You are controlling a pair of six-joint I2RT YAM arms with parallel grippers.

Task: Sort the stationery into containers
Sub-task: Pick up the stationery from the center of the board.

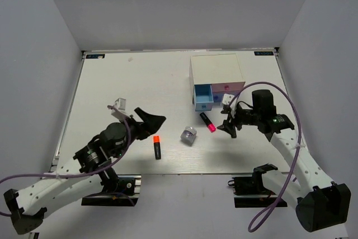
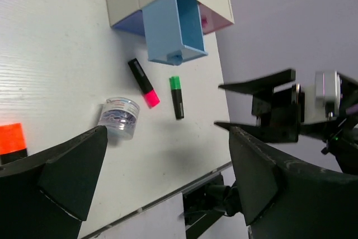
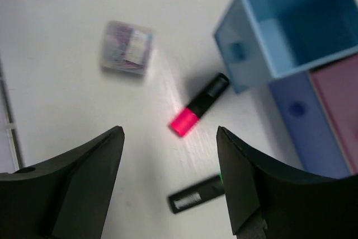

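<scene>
My left gripper (image 1: pixel 153 125) (image 2: pixel 168 177) hangs open and empty high over the table near the orange-capped marker (image 1: pixel 157 146) (image 2: pixel 11 139). A small grey-silver round piece (image 1: pixel 189 135) (image 2: pixel 119 117) (image 3: pixel 127 47) lies at mid-table. The pink-capped marker (image 1: pixel 208 122) (image 2: pixel 144 83) (image 3: pixel 199 104) lies in front of the pulled-out blue drawer (image 1: pixel 202 97) (image 2: pixel 176 26) (image 3: pixel 285 32). Over the green-capped marker (image 2: pixel 177 97) (image 3: pixel 197 194) my right gripper (image 1: pixel 228 129) (image 3: pixel 170 180) stands open, holding nothing. That marker is hidden in the top view.
The white-topped cabinet (image 1: pixel 217 71) stands at the back right, with a pink drawer (image 1: pixel 229 87) (image 3: pixel 341 104) beside the blue one and another blue drawer (image 3: pixel 305 121) shut. The table's near edge (image 2: pixel 168 197) runs close below both arms.
</scene>
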